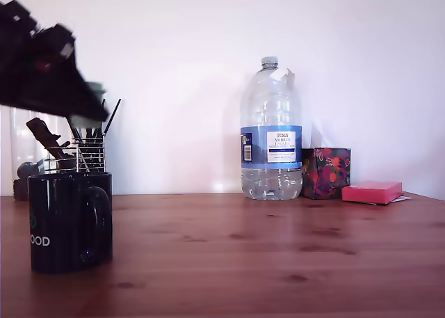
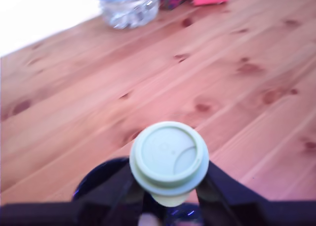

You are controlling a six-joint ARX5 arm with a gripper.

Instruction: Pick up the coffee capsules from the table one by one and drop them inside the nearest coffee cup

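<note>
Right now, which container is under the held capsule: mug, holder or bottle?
A black mug: its dark mouth shows just below the capsule; the mesh holder stands behind.

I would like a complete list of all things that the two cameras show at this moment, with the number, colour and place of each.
pale sage-green plastic capsule: one, pale green, gripped above a mug.
glossy black ceramic mugs: two, black, the front one with white letters, table front, the exterior view's left.
wire-mesh holder of black sticks: one, silver and black, behind the mugs.
clear plastic water bottle: one, clear with a blue label, at the back by the wall.
dark multicoloured patterned box: one, next to the bottle, on its exterior-view right.
flat pink box: one, pink, further right.
wooden table: one, reddish-brown.
pincer: one, black, shut on the capsule.
</note>
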